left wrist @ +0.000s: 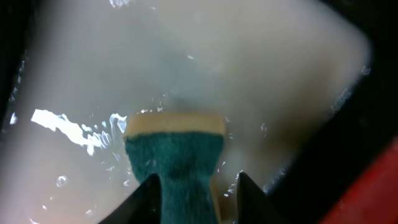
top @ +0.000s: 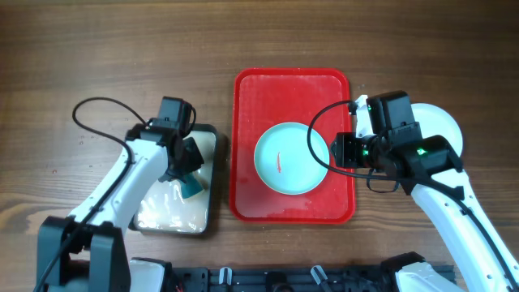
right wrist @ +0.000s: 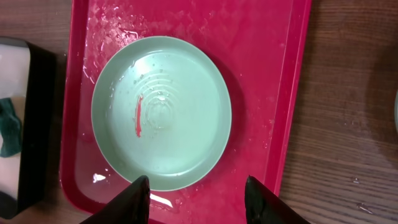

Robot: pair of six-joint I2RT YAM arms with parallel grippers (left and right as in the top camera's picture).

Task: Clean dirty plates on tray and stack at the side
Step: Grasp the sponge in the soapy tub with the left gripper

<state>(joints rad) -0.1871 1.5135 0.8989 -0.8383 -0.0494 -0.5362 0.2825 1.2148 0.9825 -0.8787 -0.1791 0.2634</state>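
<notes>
A pale blue-green plate point(right wrist: 161, 112), wet and marked by a short red smear point(right wrist: 138, 117) left of its centre, lies in the middle of the wet red tray point(top: 251, 89). The right gripper point(right wrist: 198, 182) hangs over the plate's near edge, jaws apart and empty. To the tray's left, the left gripper point(left wrist: 198, 177) stands with jaws apart astride a green-topped sponge point(left wrist: 177, 155) on the wet cream tray point(top: 166, 215).

Wooden table point(top: 81, 49) bears red tray point(top: 284, 85), cream tray point(top: 166, 212) and white plate point(top: 448, 120).

1 plate point(top: 290, 158) in tray point(top: 251, 97); sponge point(top: 193, 186) in smaller tray point(top: 162, 209) at left.
</notes>
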